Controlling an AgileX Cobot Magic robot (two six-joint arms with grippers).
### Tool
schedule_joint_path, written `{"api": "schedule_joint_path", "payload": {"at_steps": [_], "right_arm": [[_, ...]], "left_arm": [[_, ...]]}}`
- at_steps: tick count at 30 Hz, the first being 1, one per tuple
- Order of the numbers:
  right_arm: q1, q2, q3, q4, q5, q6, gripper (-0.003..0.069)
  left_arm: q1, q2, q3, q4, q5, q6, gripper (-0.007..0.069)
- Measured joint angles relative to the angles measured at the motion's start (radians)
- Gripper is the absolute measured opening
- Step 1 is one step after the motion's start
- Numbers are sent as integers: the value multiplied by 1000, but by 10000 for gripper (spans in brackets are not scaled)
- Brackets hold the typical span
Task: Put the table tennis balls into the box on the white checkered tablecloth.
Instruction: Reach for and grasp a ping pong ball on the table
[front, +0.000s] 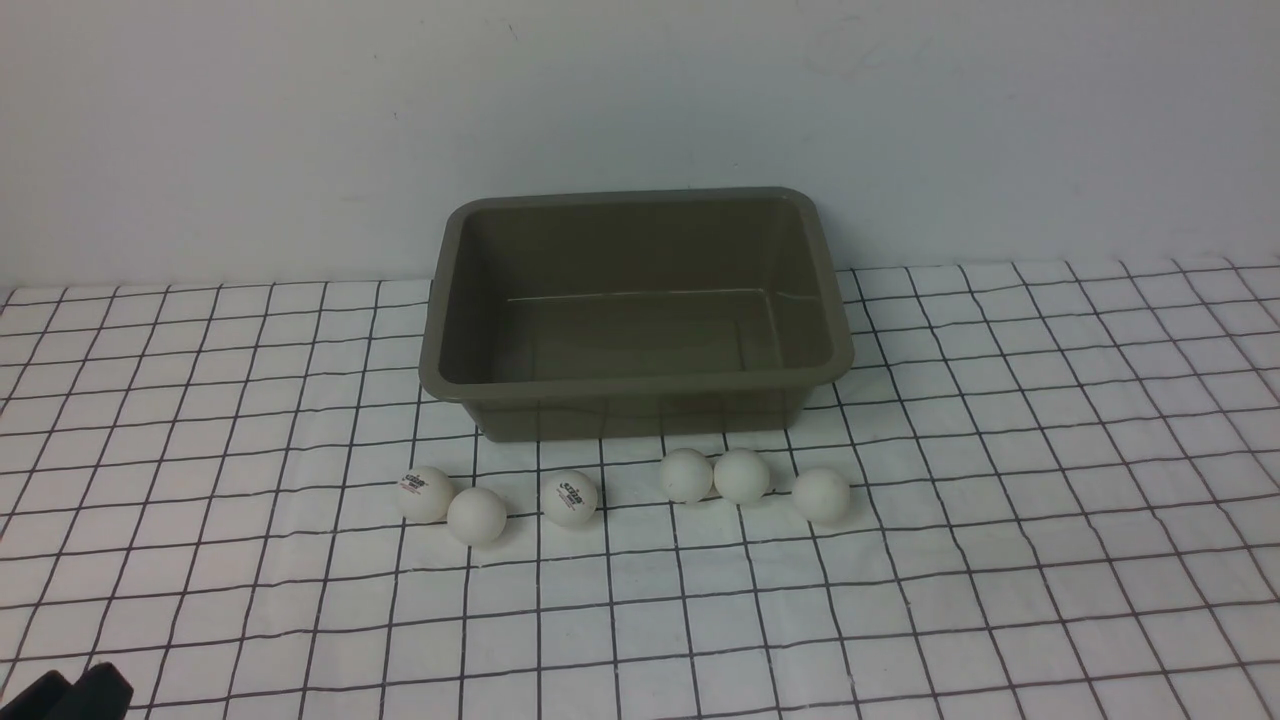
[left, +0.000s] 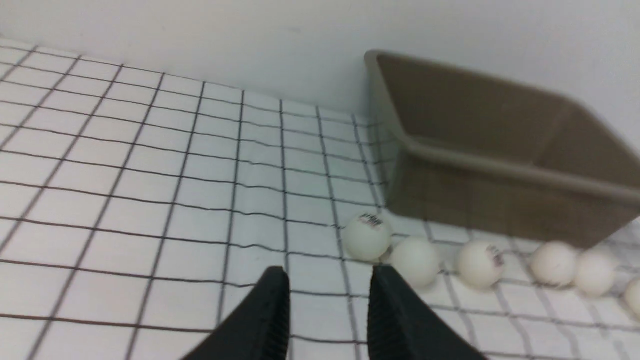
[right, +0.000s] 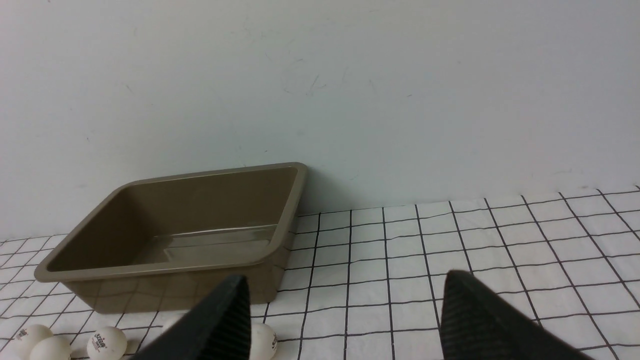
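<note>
I see box (front: 640, 388) upper centre of front frame, nothing inside, on checkered tablecloth (front: 1000, 450), back edge near wall (front: 640, 90). Six balls (front: 570, 498) in loose row just below box, mid-frame, all on cloth: two at left touching, logo ball alone, next two touching, last one just right of them. My left gripper (left: 330, 272) in bottom left corner of front frame, fingers apart, nothing between, well away from leftmost ball. My right gripper (right: 345, 277) spread wide, nothing held

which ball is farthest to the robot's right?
The plain ball ending the row, standing alone beside a touching pair, in front of the right corner of the box.
</note>
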Motion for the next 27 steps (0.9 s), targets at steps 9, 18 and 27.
{"api": "schedule_joint_path", "payload": {"at_steps": [9, 18, 27], "right_arm": [[0, 0, 0, 0, 17, 0, 462], [0, 0, 0, 0, 17, 0, 462], [0, 0, 2, 0, 20, 0, 462]], "left_arm": [[0, 0, 0, -294, -66, 0, 209], [0, 0, 0, -438, -95, 0, 209], [0, 0, 0, -467, -102, 4, 209]]}}
